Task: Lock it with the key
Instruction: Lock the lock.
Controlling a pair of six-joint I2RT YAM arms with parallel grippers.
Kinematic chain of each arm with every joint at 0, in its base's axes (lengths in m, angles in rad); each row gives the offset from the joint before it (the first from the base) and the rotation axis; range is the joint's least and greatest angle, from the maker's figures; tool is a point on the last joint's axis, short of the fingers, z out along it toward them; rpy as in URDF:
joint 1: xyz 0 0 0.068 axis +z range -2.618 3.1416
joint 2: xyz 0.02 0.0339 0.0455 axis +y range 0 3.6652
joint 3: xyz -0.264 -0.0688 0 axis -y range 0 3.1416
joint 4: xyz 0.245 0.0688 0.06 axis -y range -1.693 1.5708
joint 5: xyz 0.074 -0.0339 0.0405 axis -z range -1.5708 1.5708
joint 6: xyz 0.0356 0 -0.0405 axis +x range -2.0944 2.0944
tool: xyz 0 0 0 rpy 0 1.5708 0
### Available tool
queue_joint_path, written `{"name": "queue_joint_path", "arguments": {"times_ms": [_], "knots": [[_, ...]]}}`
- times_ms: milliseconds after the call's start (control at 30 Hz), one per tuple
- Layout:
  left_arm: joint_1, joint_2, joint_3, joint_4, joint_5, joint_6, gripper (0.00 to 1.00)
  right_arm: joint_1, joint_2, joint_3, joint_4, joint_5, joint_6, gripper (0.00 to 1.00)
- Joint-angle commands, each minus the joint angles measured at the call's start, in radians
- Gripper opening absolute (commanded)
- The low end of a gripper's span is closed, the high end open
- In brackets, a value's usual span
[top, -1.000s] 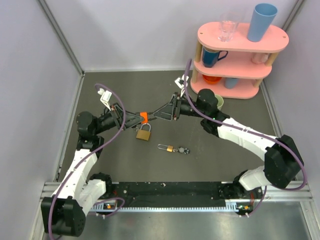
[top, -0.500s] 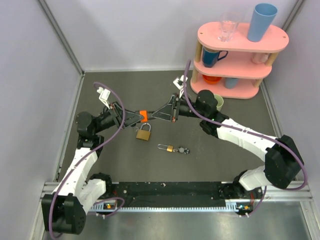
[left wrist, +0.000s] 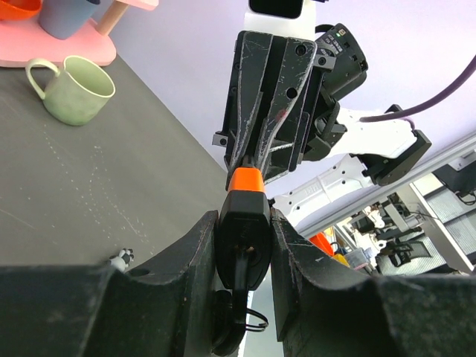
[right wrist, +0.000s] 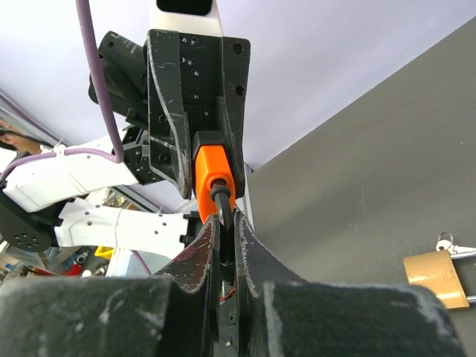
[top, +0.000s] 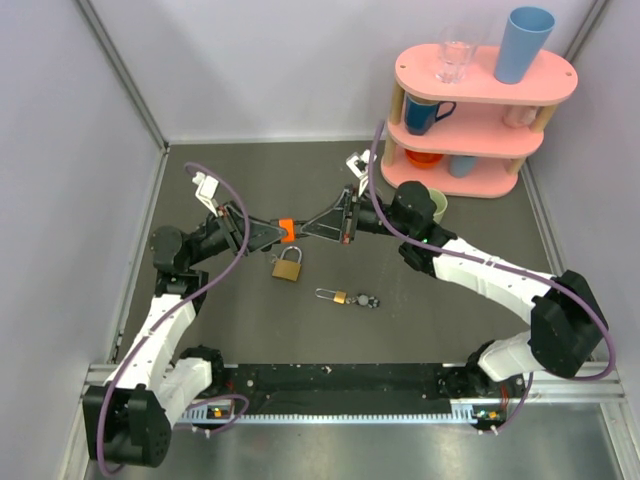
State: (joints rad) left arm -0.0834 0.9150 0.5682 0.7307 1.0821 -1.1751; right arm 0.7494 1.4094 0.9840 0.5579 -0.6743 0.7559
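Observation:
The orange-and-black padlock [top: 286, 229] hangs in the air between my two grippers. My left gripper [top: 277, 233] is shut on its black body [left wrist: 244, 238]. My right gripper [top: 307, 229] is shut on its black shackle [right wrist: 222, 201], just below the orange top [right wrist: 209, 172]. In the left wrist view a thin key [left wrist: 241, 286] sticks out of the keyhole in the padlock's underside. It looks dark there, and a small wire ring [left wrist: 257, 323] hangs from it. The key does not show in the top view.
A large brass padlock [top: 287, 266] lies on the dark mat below the grippers and also shows in the right wrist view [right wrist: 435, 276]. A tiny brass padlock on a ring [top: 338, 296] lies nearer. A green mug [top: 438, 205] and a pink shelf [top: 480, 90] with cups stand at the back right.
Both grippers and the padlock have risen slightly. My right gripper has closed; the left grip is unchanged.

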Motion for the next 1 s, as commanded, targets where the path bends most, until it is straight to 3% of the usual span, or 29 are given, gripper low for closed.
{"name": "queue_joint_path", "arguments": {"times_ms": [0,733,967], "knots": [[-0.033,-0.004,0.015,0.130,-0.002,-0.020,0.00,0.042,0.005,0.045,0.037,0.012,-0.006,0.00],[-0.110,0.033,0.015,0.144,-0.063,0.012,0.00,0.093,0.025,0.077,0.040,0.022,0.008,0.00],[-0.179,0.074,0.039,0.151,-0.065,0.035,0.00,0.097,0.030,0.090,0.045,0.024,0.013,0.00]]}}
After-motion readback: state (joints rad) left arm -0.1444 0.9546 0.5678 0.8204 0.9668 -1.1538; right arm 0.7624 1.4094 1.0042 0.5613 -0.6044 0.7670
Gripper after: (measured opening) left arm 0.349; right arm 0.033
